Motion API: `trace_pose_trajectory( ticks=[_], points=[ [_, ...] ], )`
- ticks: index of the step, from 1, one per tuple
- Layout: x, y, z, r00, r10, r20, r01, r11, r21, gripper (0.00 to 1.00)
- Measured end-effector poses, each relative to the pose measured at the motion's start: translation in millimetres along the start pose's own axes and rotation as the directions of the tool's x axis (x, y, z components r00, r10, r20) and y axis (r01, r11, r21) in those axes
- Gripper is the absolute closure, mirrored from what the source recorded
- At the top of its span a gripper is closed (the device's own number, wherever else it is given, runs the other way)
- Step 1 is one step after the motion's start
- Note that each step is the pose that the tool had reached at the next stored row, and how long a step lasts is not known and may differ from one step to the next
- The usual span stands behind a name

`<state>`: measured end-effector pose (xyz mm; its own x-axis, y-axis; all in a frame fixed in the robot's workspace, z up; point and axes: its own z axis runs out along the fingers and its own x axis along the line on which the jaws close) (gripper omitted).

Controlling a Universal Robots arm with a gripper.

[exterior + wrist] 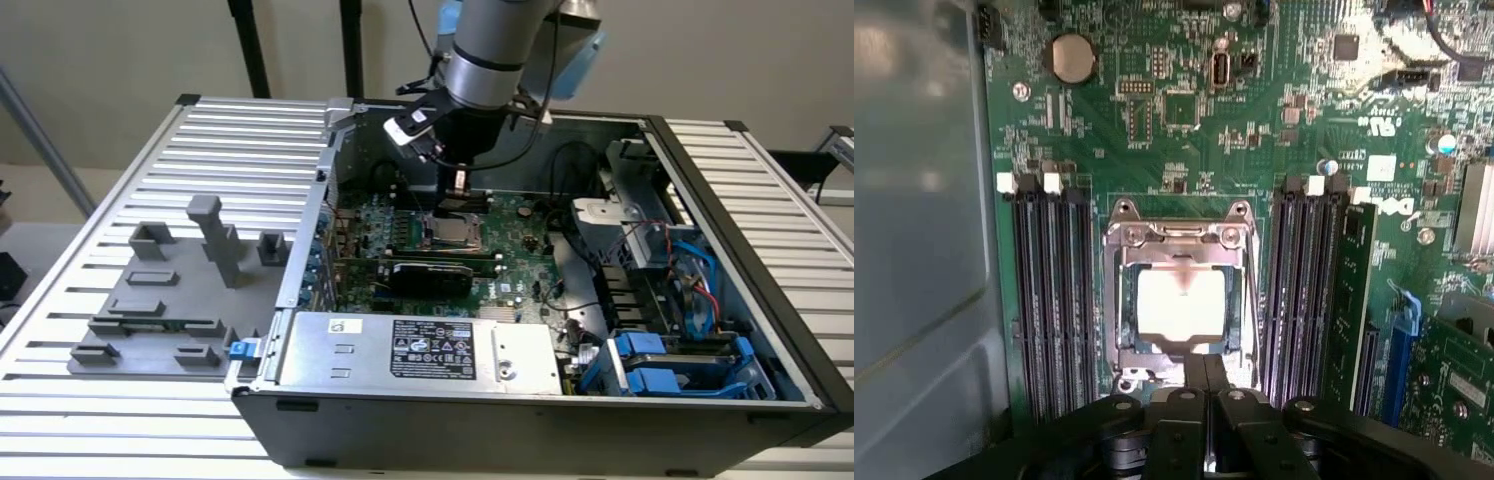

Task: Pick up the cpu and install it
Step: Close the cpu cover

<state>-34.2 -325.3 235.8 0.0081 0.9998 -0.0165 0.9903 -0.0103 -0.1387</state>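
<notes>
gripper (1206, 368): fingers pinched together, nothing held
cpu (1179, 303): lies in socket (1120, 262), fingertips over its near edge; contact unclear
socket: between RAM slots (1049, 290)

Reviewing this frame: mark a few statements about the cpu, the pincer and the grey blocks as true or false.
1. The small square cpu with the silver-beige metal top sits within the silver metal-framed socket on the green motherboard. True.
2. The pincer has its fingers spread wide. False: they are shut together.
3. The grey plastic blocks lie inside the open black computer case. False: they stand on the slatted metal table outside the case, on the exterior view's left.
4. The pincer hangs over the socket. True.
</notes>
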Motion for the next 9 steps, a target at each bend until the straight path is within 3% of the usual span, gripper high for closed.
trace_pose_trajectory(
  ticks=[5, 9],
  points=[
    [0.0, -12.6, 5.3, 1.0, -0.005, -0.0008, 0.005, 1.0, 0.0047, 0.89],
    [0.1, -12.7, 11.2, 1.0, -0.007, -0.0012, 0.007, 1.0, 0.0045, 0.89]
  ],
)
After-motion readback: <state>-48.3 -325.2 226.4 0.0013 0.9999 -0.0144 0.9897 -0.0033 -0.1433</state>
